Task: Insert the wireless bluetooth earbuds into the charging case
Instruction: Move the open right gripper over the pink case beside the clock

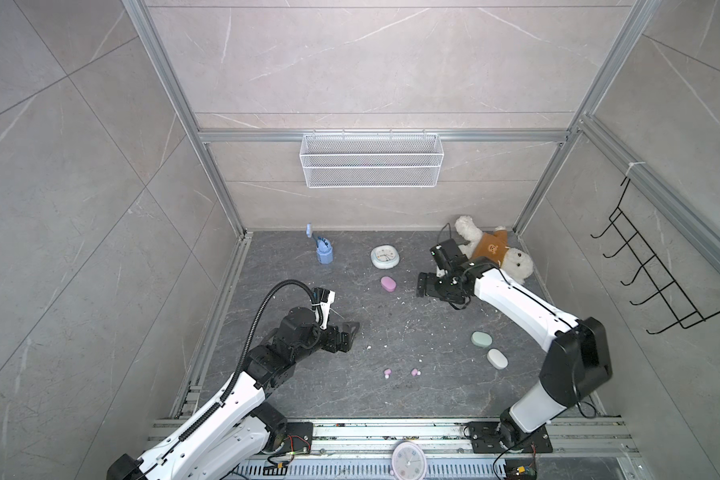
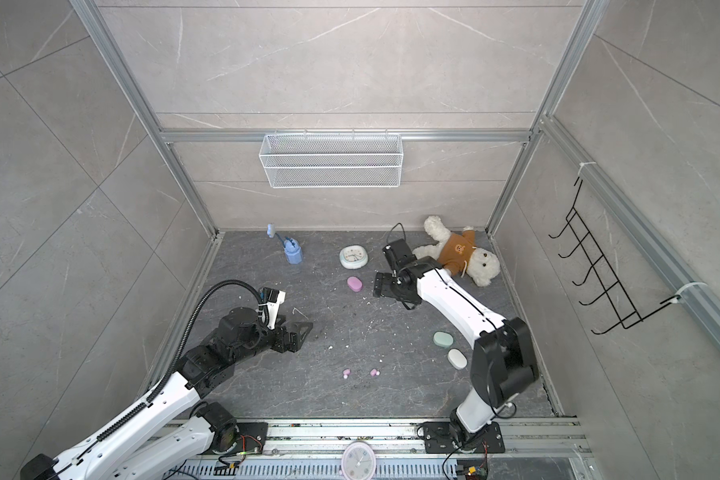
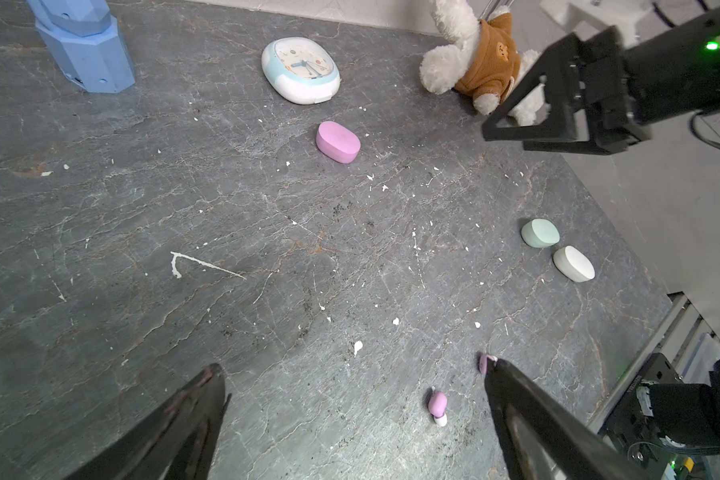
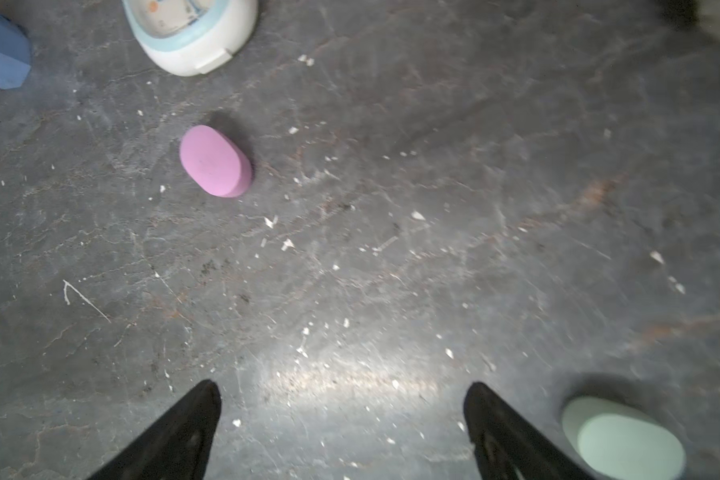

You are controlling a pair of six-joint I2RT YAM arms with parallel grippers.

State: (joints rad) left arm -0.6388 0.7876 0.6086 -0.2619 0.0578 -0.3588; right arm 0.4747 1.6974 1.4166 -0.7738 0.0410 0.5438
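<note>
2 pink earbuds (image 3: 437,403); pink case (image 3: 337,142), mint case (image 3: 540,233), white case (image 3: 573,264).

Matt pink plastic case (image 3: 337,142) on dull, veined stone-look tabletop (image 3: 184,199); fuzzy plush bear (image 3: 487,62).

- left arm (image 1: 231,397): glossy white shell links with small dark holes, matte black joint housings in between
- black corrugated conduit (image 1: 287,282): ribbed hose clipped along the left arm's shell, ends at a white wrist camera bracket (image 1: 324,305)
- right arm (image 1: 516,299): same white shells, bulky black elbow housing (image 1: 578,357), thin black cable along the white link
- right wrist: black box camera (image 1: 447,249), green LED (image 3: 713,45) lit on the black housing
- left gripper (image 3: 355,368), right gripper (image 4: 342,387): black tapered fingers (image 3: 537,415) with pointed tips; side-on, each finger is an open triangular frame
- black base plates (image 1: 483,438): flat, rectangular, red and black wires (image 1: 295,441) at the left one
</note>
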